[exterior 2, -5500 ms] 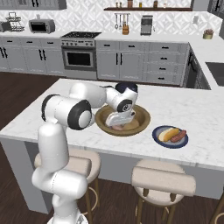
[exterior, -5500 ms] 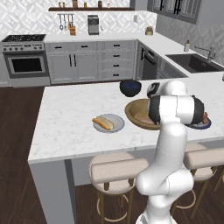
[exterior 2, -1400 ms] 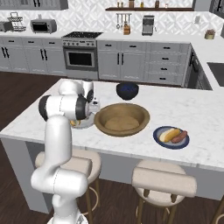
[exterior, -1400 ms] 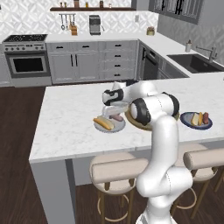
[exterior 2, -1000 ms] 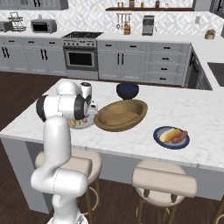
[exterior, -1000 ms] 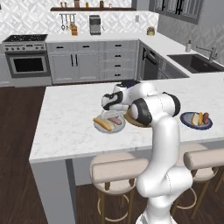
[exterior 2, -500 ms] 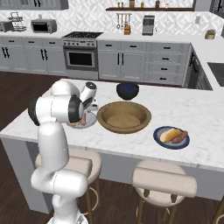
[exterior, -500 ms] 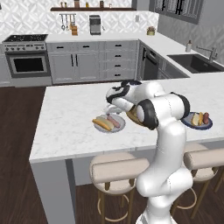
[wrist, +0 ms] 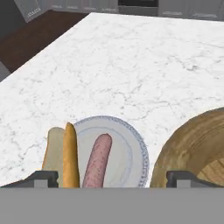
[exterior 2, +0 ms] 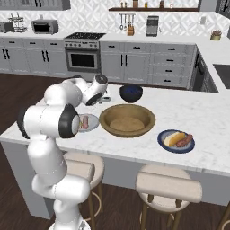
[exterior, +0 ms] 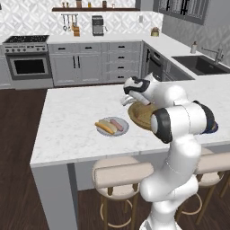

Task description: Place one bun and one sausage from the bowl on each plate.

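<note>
The light grey plate (exterior: 112, 131) holds a bun (exterior: 103, 128) and a sausage (exterior: 117, 124) side by side; in the hand view the plate (wrist: 124, 151), bun (wrist: 65, 155) and sausage (wrist: 97, 161) lie just below me. My gripper (exterior: 126, 100) hangs open above the counter between this plate and the wooden bowl (exterior 2: 127, 120), whose inside is bare. Both dark fingertips (wrist: 43, 178) stand wide apart with nothing between them. The dark blue plate (exterior 2: 176, 141) on the right carries another bun (exterior 2: 172, 138) and sausage (exterior 2: 184, 141).
A smaller dark blue-black bowl (exterior 2: 131, 93) stands behind the wooden bowl. Two stools (exterior 2: 168, 188) sit under the counter's front edge. White marble counter (wrist: 131, 65) stretches free to the left of the grey plate.
The gripper has let go of the sausage on the light grey plate and has risen away from it, back toward the wooden bowl.
</note>
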Available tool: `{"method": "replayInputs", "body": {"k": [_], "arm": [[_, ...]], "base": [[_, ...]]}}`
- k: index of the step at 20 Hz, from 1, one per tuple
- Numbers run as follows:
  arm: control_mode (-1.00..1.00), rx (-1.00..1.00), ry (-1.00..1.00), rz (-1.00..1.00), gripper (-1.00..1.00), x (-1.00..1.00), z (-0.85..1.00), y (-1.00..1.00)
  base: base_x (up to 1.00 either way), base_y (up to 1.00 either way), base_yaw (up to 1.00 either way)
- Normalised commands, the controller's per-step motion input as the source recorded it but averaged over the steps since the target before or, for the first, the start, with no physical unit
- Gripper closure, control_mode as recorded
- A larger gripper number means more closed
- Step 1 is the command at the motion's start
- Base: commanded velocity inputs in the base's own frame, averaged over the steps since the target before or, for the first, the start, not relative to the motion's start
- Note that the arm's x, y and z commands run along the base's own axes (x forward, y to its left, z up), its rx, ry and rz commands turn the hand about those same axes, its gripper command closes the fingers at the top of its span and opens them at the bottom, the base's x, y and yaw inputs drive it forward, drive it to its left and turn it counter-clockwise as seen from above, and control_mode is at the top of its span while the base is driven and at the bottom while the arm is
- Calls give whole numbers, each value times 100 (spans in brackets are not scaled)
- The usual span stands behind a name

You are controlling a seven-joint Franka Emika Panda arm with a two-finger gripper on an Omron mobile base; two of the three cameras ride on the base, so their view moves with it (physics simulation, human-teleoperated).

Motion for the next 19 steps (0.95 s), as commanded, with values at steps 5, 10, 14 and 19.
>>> {"method": "replayInputs", "body": {"k": [5, 10, 14, 19], "arm": [[-100, -21, -19, 0, -100, -89, 100, -100], [-100, -32, 0, -4, -100, -100, 59, -80], [-100, -42, 8, 1, -100, -100, 2, -34], [-100, -50, 2, 7, -100, -100, -17, -3]], "base": [[0, 0, 0], [0, 0, 0], [0, 0, 0], [0, 0, 0]]}}
